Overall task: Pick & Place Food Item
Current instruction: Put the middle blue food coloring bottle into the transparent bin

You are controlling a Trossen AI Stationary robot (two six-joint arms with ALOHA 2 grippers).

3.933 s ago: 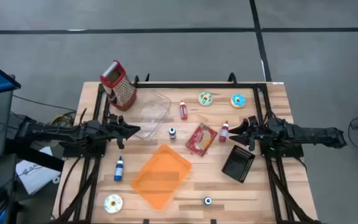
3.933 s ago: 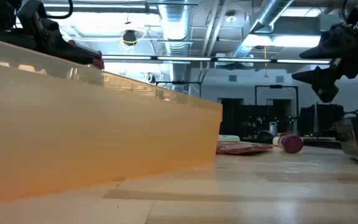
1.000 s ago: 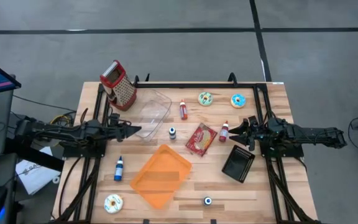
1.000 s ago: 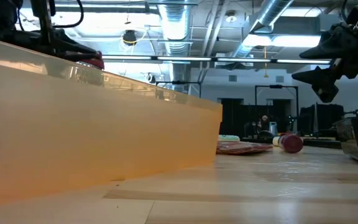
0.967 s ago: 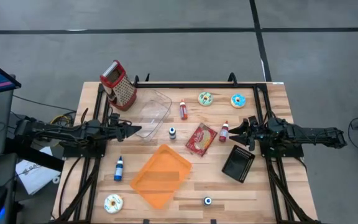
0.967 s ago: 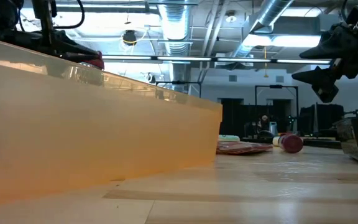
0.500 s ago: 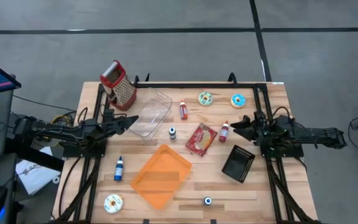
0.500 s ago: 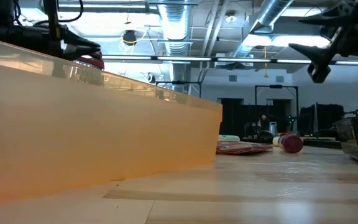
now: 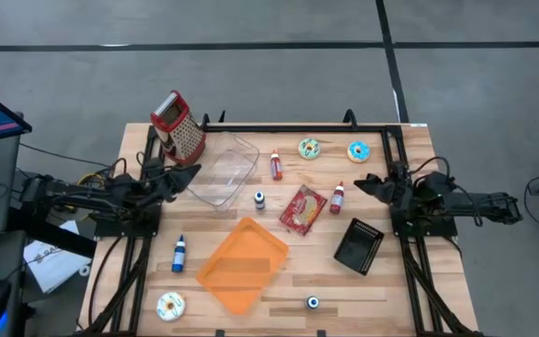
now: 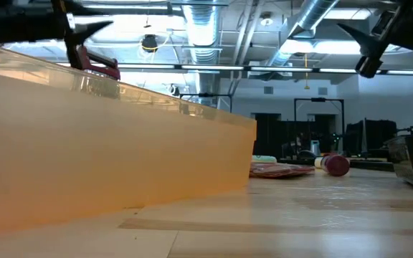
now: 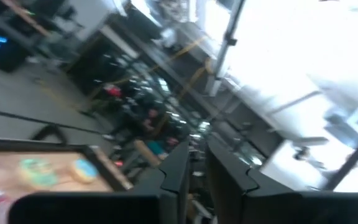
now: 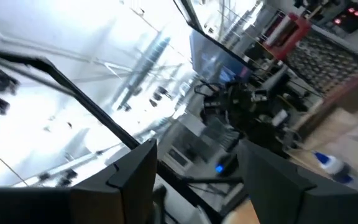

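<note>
Food on the table: two iced donuts [image 9: 309,148] [image 9: 358,151] near the far edge, a third donut [image 9: 170,305] at the near left, and a red snack packet [image 9: 302,209] lying flat in the middle. My left gripper [image 9: 189,168] hangs in the air by the left side of the clear container [image 9: 223,168], tipped upward; its fingers [image 11: 176,171] stand a narrow gap apart with nothing between them. My right gripper [image 9: 361,181] hovers right of a small red bottle [image 9: 337,197], also tipped upward, open and empty [image 12: 197,180].
An orange tray [image 9: 242,265] lies at the near middle, and a black tray [image 9: 358,245] to its right. A red-topped grater [image 9: 180,127] stands at the far left. Small bottles lie scattered: red [image 9: 276,166], blue [image 9: 179,254], and a small dark one [image 9: 259,198]. A black frame [image 9: 279,126] rims the table.
Both grippers have risen and tipped their fingers upward, away from the table. In the low view both have climbed to the picture's top. Nothing on the table has moved.
</note>
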